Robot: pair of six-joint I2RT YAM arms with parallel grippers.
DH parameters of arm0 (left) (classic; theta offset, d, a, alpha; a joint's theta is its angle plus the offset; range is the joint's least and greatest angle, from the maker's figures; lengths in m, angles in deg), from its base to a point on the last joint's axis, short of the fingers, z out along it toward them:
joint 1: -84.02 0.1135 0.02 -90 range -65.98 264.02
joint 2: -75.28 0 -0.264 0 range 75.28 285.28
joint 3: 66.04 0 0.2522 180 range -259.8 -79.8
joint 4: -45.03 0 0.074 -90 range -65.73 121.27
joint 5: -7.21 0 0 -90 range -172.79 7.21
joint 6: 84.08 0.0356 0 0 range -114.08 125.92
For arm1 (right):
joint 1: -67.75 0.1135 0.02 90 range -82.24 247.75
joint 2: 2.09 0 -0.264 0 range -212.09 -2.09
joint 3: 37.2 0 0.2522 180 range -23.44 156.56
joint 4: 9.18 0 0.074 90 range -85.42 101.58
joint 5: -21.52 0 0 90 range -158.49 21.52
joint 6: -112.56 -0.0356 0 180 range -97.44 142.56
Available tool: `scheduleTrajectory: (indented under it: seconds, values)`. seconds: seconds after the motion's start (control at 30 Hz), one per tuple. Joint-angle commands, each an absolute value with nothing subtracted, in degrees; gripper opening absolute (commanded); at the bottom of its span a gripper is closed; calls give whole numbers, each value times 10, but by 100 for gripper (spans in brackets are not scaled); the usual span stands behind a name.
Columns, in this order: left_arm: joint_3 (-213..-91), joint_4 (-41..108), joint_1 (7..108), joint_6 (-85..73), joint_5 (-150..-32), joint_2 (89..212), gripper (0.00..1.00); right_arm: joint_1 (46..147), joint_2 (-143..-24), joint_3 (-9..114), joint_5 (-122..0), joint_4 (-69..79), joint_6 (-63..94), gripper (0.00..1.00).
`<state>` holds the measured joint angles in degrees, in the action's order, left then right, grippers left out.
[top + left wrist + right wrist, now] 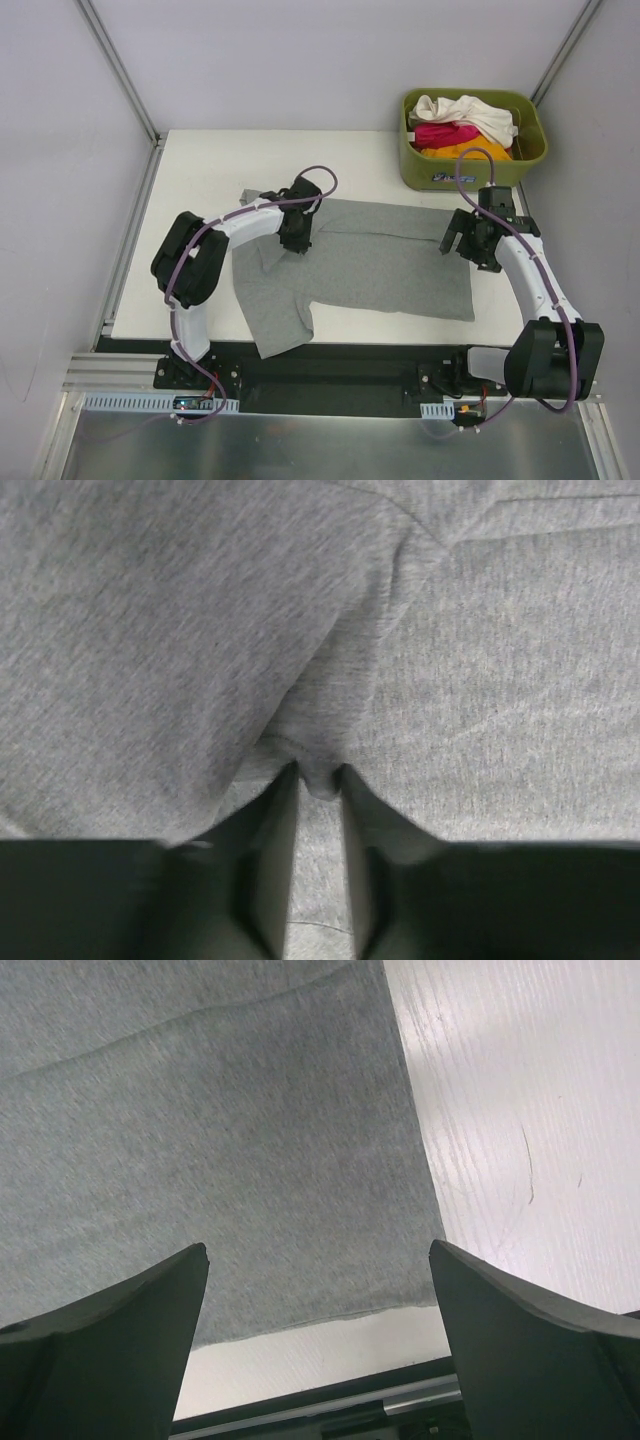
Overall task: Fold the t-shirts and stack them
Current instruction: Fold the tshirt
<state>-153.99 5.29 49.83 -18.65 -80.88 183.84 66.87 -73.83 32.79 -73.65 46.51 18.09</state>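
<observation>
Grey t-shirt (380, 268) is lying spread in front of the bin (520, 165), first fold seemingly starting. Left gripper (318, 776) is pinching its cloth; right gripper (318, 1258) is hovering wide open, probably needing a hem grab next.

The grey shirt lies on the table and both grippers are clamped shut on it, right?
Not quite. Only the left gripper is shut on the grey shirt, pinching a fold. The right gripper is open, fingers wide apart above the shirt's edge, as the right wrist view shows. The shirt does lie on the table.
</observation>
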Motion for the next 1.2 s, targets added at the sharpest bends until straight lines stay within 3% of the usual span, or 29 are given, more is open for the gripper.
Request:
scheduleTrajectory:
  seconds: [0.0, 0.07, 0.4, 0.73, 0.83, 0.9, 1.0, 1.07, 1.1, 1.17]
  values:
    - [-1571, 35, 490, -179, -789, 1848, 11, 663, -726, 326, -746, 477, 181, 97]
    - [-1578, 33, 489, -179, -790, 1844, 0, 663, -723, 326, -745, 478, 182, 97]
    - [-1596, 11, 465, -197, -808, 1786, 0, 660, -706, 318, -746, 491, 182, 97]
    - [-1636, -13, 447, -228, -847, 1829, 0, 647, -708, 322, -745, 513, 176, 97]
    - [-1645, -20, 438, -232, -850, 1845, 4, 643, -713, 322, -745, 513, 175, 97]
    - [-1648, -26, 435, -233, -854, 1853, 10, 640, -716, 322, -744, 514, 173, 97]
    - [-1643, -34, 430, -231, -865, 1852, 28, 635, -720, 322, -744, 515, 171, 97]
    - [-1637, -38, 426, -227, -865, 1838, 46, 634, -719, 323, -742, 515, 167, 97]
    - [-1630, -39, 426, -226, -867, 1831, 62, 634, -717, 323, -740, 514, 166, 97]
    - [-1619, -44, 425, -226, -874, 1796, 78, 633, -713, 323, -738, 515, 162, 97]
